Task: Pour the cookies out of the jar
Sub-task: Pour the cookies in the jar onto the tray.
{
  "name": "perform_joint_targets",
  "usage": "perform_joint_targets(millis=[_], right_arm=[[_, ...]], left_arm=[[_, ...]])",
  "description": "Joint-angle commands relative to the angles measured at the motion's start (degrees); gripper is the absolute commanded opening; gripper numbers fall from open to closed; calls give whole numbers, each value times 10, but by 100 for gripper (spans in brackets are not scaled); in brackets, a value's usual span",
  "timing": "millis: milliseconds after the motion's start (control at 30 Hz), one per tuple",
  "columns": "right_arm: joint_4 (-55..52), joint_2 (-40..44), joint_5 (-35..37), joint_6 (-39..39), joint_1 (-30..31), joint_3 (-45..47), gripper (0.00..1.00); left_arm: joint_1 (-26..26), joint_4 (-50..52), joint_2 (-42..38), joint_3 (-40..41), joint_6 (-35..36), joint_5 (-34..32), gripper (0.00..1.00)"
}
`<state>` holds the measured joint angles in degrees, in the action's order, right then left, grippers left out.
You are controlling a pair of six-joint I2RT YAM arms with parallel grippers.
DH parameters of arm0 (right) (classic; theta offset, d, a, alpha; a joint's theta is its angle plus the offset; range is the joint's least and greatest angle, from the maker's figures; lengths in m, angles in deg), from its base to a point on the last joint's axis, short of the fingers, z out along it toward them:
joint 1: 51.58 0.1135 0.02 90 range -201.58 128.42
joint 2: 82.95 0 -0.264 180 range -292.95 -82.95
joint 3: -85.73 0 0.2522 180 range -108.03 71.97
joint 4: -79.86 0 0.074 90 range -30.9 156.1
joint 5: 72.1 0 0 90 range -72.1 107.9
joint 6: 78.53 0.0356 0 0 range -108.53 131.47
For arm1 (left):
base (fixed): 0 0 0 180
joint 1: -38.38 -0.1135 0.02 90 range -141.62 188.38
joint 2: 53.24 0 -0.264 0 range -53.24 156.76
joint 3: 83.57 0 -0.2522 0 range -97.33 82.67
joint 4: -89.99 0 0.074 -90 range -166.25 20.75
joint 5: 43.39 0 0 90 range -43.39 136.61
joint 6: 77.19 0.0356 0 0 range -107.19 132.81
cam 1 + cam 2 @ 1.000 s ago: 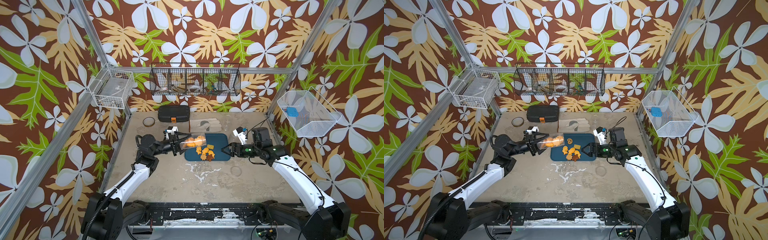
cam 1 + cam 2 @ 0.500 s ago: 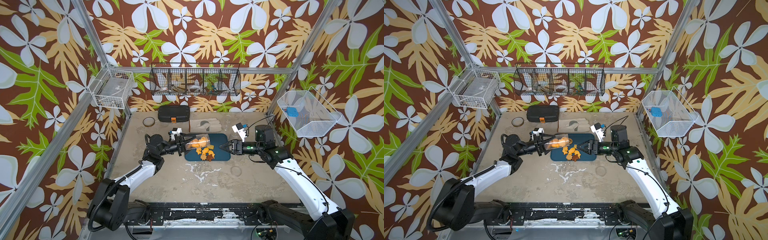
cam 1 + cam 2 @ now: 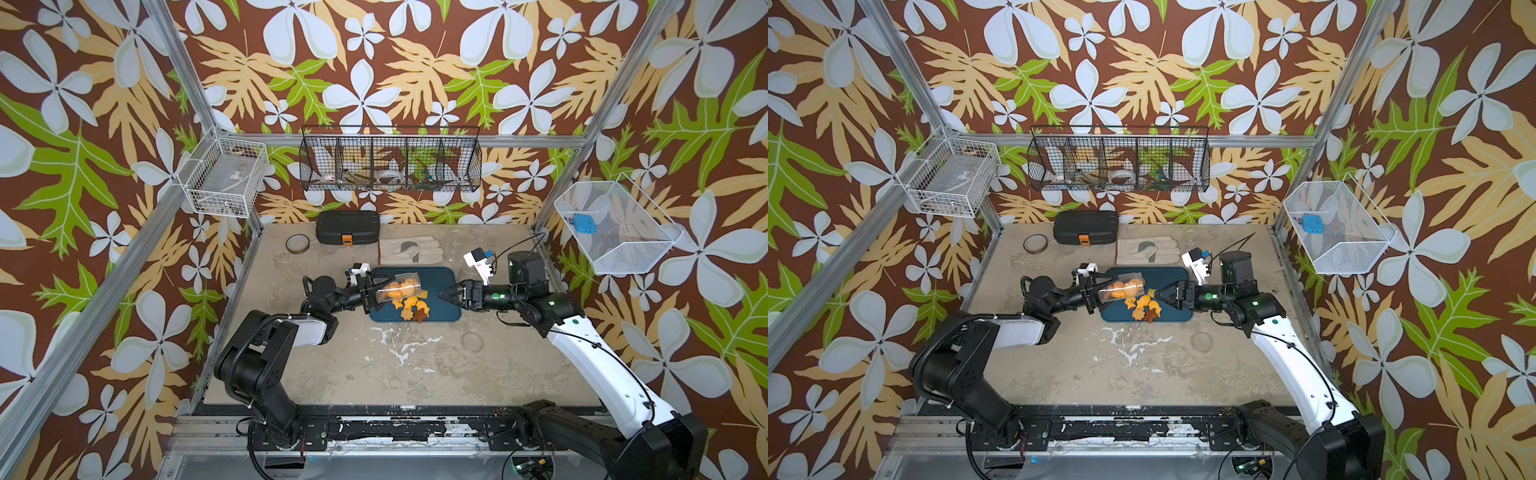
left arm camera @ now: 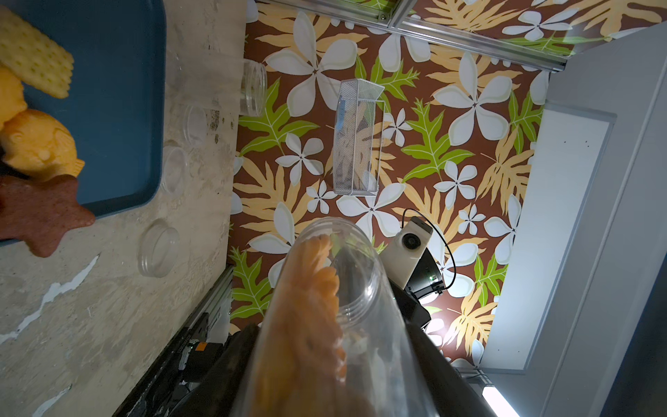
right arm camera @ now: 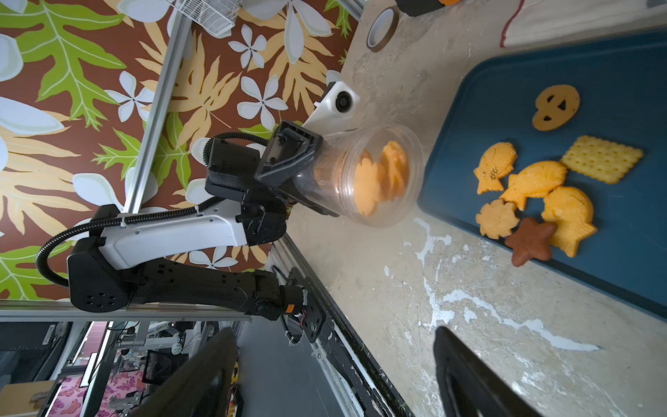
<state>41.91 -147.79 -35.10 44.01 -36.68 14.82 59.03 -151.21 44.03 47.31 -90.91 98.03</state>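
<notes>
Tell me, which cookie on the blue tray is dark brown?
The star-shaped cookie at the tray's edge; all the others are orange or yellow.

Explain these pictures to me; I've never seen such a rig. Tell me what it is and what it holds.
Two robot arms with grippers work at a table. Two pictures look down from above; two come from cameras on the arms' wrists. The left gripper is shut on a clear jar, tipped sideways near a blue tray, with orange cookies inside; more cookies lie on the tray. The right gripper is open, empty. Behind lie a work glove, black case and tape roll.
</notes>
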Motion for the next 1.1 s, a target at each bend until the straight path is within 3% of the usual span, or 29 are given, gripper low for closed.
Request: perform_joint_targets(millis=[0, 433, 733, 900, 1067], right_arm=[[-6, -1, 13, -10, -4, 11, 85], [10, -5, 38, -19, -10, 64, 85], [21, -13, 45, -14, -10, 78, 86], [26, -18, 48, -10, -10, 79, 85], [28, -23, 53, -9, -10, 78, 85]], left_arm=[[0, -130, 34, 4, -37, 15, 49], [-1, -227, 175, -19, -67, 32, 49], [-11, -213, 210, -30, -49, 37, 49], [-22, -134, 192, -31, 4, 37, 48], [-23, -117, 192, -34, 14, 36, 48]])
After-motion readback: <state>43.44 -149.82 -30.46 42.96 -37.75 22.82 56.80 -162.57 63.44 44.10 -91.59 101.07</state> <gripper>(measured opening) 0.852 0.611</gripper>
